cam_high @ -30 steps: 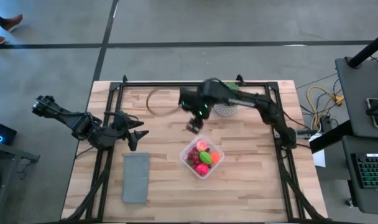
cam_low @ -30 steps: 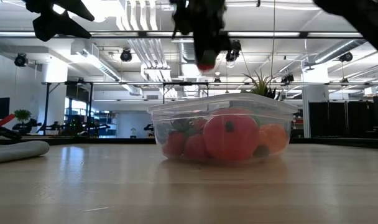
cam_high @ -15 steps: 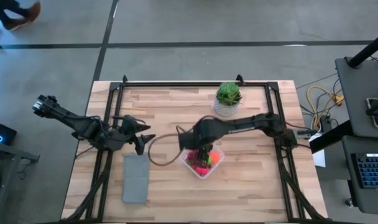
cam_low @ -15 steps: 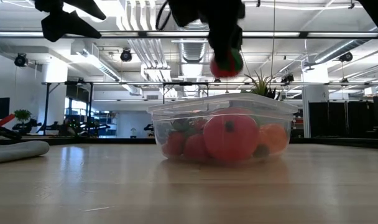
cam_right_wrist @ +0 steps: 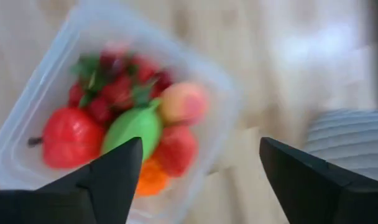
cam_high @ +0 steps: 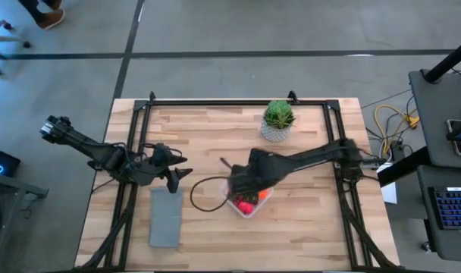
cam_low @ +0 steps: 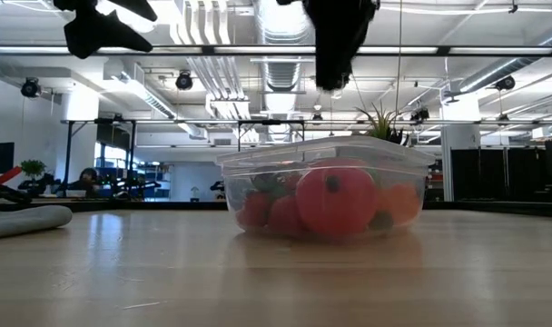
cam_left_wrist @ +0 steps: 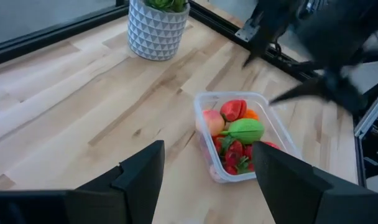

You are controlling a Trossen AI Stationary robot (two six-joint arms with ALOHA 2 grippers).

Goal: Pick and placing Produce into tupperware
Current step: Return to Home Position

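Note:
The clear tupperware [cam_high: 246,199] stands on the table's middle, also seen in the low view [cam_low: 326,195]. Inside lie the produce: red berries [cam_right_wrist: 117,90], a big red piece [cam_right_wrist: 71,137], a bright green piece [cam_right_wrist: 134,127], a pink one [cam_right_wrist: 183,102] and an orange one [cam_right_wrist: 153,177]. My right gripper [cam_high: 243,185] hovers above the box, open, fingers pointing down with nothing between them [cam_right_wrist: 198,149]. My left gripper [cam_high: 176,173] hangs open in the air left of the box [cam_left_wrist: 207,149], holding nothing.
A spiky green plant in a white pot [cam_high: 278,121] stands toward the far edge behind the box. A flat grey rectangle [cam_high: 166,216] lies near the left gripper. A dark cable loop [cam_high: 204,193] hangs left of the box. Bare wood lies near the front edge.
My right gripper has swung from the far side beside the plant toward the near edge, carrying a red berry, and now stands over the tupperware. The berry that hung at its fingers half a second ago no longer shows there. My left gripper has edged slightly toward the box.

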